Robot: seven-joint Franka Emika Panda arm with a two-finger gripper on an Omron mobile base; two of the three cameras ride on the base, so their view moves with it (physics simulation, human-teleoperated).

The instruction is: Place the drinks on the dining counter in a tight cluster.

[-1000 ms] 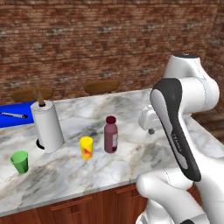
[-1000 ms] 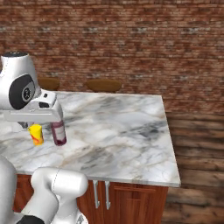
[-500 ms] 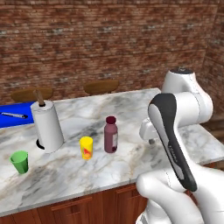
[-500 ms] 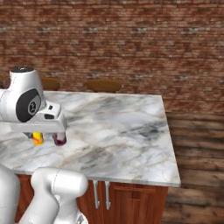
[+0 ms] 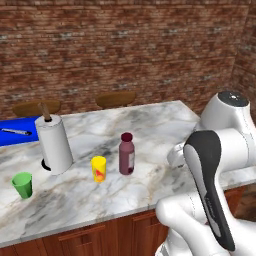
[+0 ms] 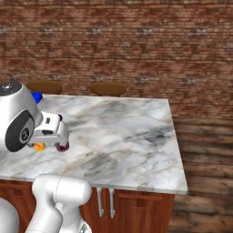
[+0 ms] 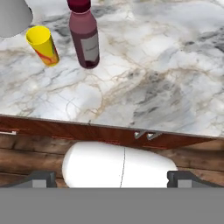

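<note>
Hanging over the counter edge, claw wide open, empty, facing maroon bottle

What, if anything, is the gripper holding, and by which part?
Nothing. The gripper is open and empty, away from the maroon bottle.

In the right base view, the arm's white hand covers nearly all of the tall maroon bottle with a dark red cap, leaving a sliver of its base at about seven o'clock of the white-grey veined marble dining counter. The yellow cup is likewise masked, only a scrap showing. The blue tray is mostly hidden behind the arm's rounded joint.

In the hand view, the bottle's cap is cropped at the twelve o'clock edge. The white paper towel roll is cut off at eleven o'clock.

In the left base view, the blue tray runs off the nine o'clock edge, and the dark item lying on it is too small to identify.
</note>
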